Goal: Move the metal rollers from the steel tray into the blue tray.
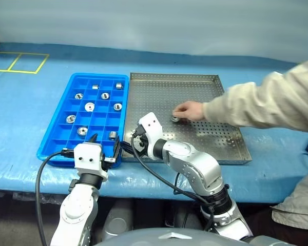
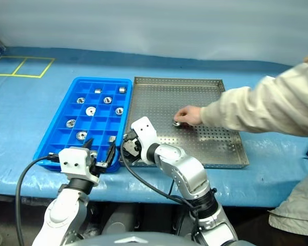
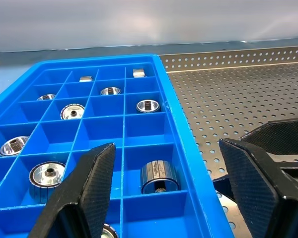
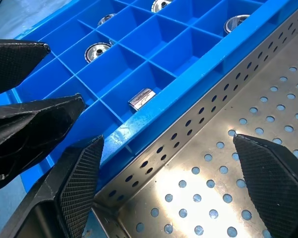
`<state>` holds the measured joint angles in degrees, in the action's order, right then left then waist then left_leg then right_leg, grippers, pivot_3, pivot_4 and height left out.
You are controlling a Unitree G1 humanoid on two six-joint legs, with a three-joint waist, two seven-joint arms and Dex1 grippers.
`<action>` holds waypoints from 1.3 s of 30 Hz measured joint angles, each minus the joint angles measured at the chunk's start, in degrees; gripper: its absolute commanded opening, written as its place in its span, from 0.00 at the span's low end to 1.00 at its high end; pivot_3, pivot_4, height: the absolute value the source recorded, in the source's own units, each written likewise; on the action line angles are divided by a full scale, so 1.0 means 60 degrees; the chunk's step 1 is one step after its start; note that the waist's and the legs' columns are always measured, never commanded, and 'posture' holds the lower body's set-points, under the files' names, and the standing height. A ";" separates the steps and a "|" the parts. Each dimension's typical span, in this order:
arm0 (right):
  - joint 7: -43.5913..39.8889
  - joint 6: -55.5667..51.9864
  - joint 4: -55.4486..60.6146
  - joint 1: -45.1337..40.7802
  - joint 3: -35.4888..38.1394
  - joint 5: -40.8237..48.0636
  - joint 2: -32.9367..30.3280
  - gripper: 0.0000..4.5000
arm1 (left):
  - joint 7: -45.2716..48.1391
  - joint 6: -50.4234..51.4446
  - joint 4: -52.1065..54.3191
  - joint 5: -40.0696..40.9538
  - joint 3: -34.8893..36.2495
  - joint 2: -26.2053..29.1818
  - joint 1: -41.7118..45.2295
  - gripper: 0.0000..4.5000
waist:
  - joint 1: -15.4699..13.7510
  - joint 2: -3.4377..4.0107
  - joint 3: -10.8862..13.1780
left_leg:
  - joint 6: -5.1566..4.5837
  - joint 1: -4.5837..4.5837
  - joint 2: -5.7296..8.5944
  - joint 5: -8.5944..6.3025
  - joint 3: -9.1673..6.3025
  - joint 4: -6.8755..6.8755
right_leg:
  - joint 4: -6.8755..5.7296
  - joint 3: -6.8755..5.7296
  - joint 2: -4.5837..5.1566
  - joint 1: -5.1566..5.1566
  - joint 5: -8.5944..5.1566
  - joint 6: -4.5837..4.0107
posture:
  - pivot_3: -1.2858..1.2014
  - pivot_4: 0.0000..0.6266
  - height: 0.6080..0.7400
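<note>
The blue tray lies left of the steel tray, side by side. Several metal rollers sit in the blue tray's compartments, one of them just beyond my left gripper. That gripper hangs open and empty over the blue tray's near right corner. My right gripper is open and empty over the steel tray's near left corner, next to the wall between the trays. A person's hand rests on a roller in the middle of the steel tray.
The person's beige sleeve reaches in from the right over the steel tray. Both trays sit on a blue-covered table. Yellow tape marks lie at the far left. Black cables hang off my wrists.
</note>
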<state>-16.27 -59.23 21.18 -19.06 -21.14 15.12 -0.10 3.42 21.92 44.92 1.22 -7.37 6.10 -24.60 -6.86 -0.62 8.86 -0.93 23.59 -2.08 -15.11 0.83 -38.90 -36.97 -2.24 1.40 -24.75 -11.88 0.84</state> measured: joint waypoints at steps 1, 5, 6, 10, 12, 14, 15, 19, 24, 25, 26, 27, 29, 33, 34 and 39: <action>0.0001 0.0000 0.0007 0.0000 0.0000 0.0000 -0.0004 0.98 | 0.0010 0.0022 0.0000 -0.0001 0.0000 -0.0005 0.0043 0.81 | 0.0010 0.0000 0.0000 | 0.0000 0.0000 0.0000 0.0000 -0.0001 -0.0001 | 0.0000 0.0000 0.0000 0.0001 0.0000 0.0000 | 0.63 0.24 1.00; 0.0001 0.0000 0.0032 -0.0001 0.0002 0.0002 -0.0009 0.98 | 0.0035 0.0050 0.0000 -0.0002 0.0000 -0.0015 0.0158 0.81 | 0.0070 0.0000 0.0000 | 0.0000 0.0000 0.0000 0.0000 -0.0003 -0.0001 | 0.0000 0.0000 0.0000 0.0002 0.0000 0.0000 | 0.63 0.24 1.00; 0.0002 0.0000 0.0036 -0.0001 0.0005 0.0003 -0.0012 0.98 | 0.0056 0.0064 0.0000 -0.0004 -0.0003 -0.0005 0.0172 0.81 | 0.0088 0.0000 0.0000 | 0.0000 0.0000 0.0001 0.0000 -0.0003 -0.0001 | 0.0000 0.0000 0.0001 0.0002 0.0001 0.0001 | 0.63 0.24 1.00; 0.0005 -0.0001 0.0040 -0.0001 0.0008 0.0003 -0.0033 0.98 | 0.0063 0.0104 0.0000 -0.0005 -0.0003 -0.0001 0.0241 0.81 | 0.0120 0.0000 0.0000 | 0.0000 0.0000 0.0001 0.0000 -0.0005 -0.0001 | 0.0000 -0.0001 0.0000 0.0003 0.0001 0.0002 | 0.63 0.24 1.00; 0.0005 -0.0001 0.0040 -0.0001 0.0008 0.0004 -0.0041 0.98 | 0.0062 0.0163 0.0001 -0.0003 -0.0002 -0.0009 0.0248 0.81 | 0.0129 0.0000 0.0000 | 0.0000 -0.0001 0.0000 0.0000 -0.0005 -0.0001 | 0.0000 -0.0001 0.0000 0.0003 0.0001 0.0002 | 0.63 0.24 1.00; 0.0006 -0.0001 0.0040 -0.0002 0.0008 0.0004 -0.0040 0.98 | 0.0067 0.0254 0.0001 0.0010 -0.0002 -0.0028 0.0269 0.81 | 0.0144 0.0000 0.0000 | 0.0000 0.0000 0.0000 0.0000 -0.0006 -0.0001 | 0.0000 -0.0001 0.0000 0.0004 0.0001 0.0002 | 0.63 0.24 1.00; 0.0007 -0.0001 0.0040 -0.0002 0.0010 0.0005 -0.0040 0.98 | 0.0073 0.0286 0.0001 0.0024 -0.0002 -0.0027 0.0285 0.81 | 0.0151 0.0000 0.0000 | 0.0000 0.0000 0.0000 0.0000 -0.0006 -0.0001 | 0.0000 -0.0001 0.0001 0.0004 0.0001 0.0002 | 0.63 0.24 1.00; 0.0026 -0.0006 0.0040 -0.0004 0.0054 0.0010 -0.0021 0.98 | 0.0079 0.0325 0.0000 0.0084 -0.0003 -0.0037 0.0349 0.81 | 0.0179 0.0000 0.0000 | 0.0000 0.0000 0.0000 0.0000 -0.0007 -0.0002 | 0.0000 -0.0001 0.0001 0.0005 0.0001 0.0002 | 0.63 0.24 1.00; 0.0054 -0.0008 0.0039 -0.0029 0.0113 0.0011 -0.0003 0.98 | 0.0079 0.0333 0.0000 0.0187 -0.0001 -0.0032 0.0379 0.81 | 0.0180 0.0000 0.0000 | 0.0000 0.0000 -0.0001 0.0000 -0.0008 -0.0002 | 0.0000 -0.0001 0.0001 0.0005 0.0003 0.0004 | 0.63 0.24 1.00; 0.0060 -0.0008 0.0039 -0.0036 0.0114 0.0011 0.0001 0.98 | 0.0079 0.0351 0.0000 0.0194 0.0000 -0.0023 0.0394 0.81 | 0.0180 0.0000 0.0000 | 0.0000 0.0000 0.0000 0.0000 -0.0008 -0.0002 | 0.0000 -0.0001 0.0001 0.0005 0.0003 0.0004 | 0.63 0.24 1.00; 0.0066 -0.0008 0.0039 -0.0039 0.0115 0.0011 0.0008 0.98 | 0.0079 0.0369 0.0000 0.0198 0.0001 -0.0014 0.0409 0.81 | 0.0181 0.0000 0.0000 | 0.0000 -0.0001 0.0000 0.0000 -0.0008 -0.0002 | 0.0000 -0.0002 0.0001 0.0005 0.0003 0.0004 | 0.63 0.24 1.00; 0.0072 -0.0008 0.0039 -0.0040 0.0115 0.0011 0.0020 0.98 | 0.0080 0.0380 0.0000 0.0199 0.0002 -0.0007 0.0418 0.81 | 0.0182 0.0000 0.0000 | 0.0000 0.0000 0.0001 0.0000 -0.0008 -0.0002 | 0.0000 -0.0001 0.0001 0.0005 0.0003 0.0005 | 0.63 0.24 1.00; 0.0083 -0.0007 0.0039 -0.0057 0.0119 0.0011 0.0048 0.98 | 0.0080 0.0393 0.0000 0.0206 0.0008 0.0022 0.0454 0.81 | 0.0186 0.0000 0.0000 | 0.0000 -0.0001 0.0001 0.0000 -0.0008 -0.0002 | 0.0000 -0.0001 0.0000 0.0005 0.0003 0.0006 | 0.63 0.24 1.00; 0.0242 0.0097 0.0031 -0.0520 0.0479 -0.0049 0.0043 0.98 | 0.0177 0.0408 -0.0001 0.0290 0.0020 0.0114 0.0548 0.81 | 0.0199 0.0004 0.0003 | 0.0000 0.0001 0.0001 0.0000 -0.0007 -0.0012 | -0.0003 -0.0001 0.0000 0.0005 0.0004 0.0006 | 0.62 0.24 1.00; 0.0334 0.0259 0.0027 -0.0797 0.0700 -0.0102 0.0041 0.98 | 0.0259 0.0419 -0.0008 0.0312 0.0022 0.0146 0.0593 0.81 | 0.0204 0.0004 0.0003 | 0.0000 0.0000 0.0003 0.0000 -0.0007 -0.0017 | -0.0003 -0.0001 0.0000 0.0008 0.0004 0.0006 | 0.62 0.24 1.00; 0.1312 0.1089 -0.0611 -0.1989 0.1706 -0.0910 -0.0226 0.98 | 0.0618 0.0432 -0.0245 0.0580 0.0003 0.0259 0.0878 0.81 | 0.0213 0.0003 0.0001 | -0.0001 -0.0004 0.0011 0.0000 -0.0005 -0.0021 | -0.0001 0.0001 0.0001 0.0017 0.0006 0.0006 | 0.61 0.24 1.00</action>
<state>-8.40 -52.70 17.52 -31.00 -10.91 9.66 -1.45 7.13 24.51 43.45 4.70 -7.35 7.65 -19.33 -5.58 -0.61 8.87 -0.93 23.57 -2.01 -15.11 0.80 -39.02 -36.98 -2.24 1.40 -24.65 -11.84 0.87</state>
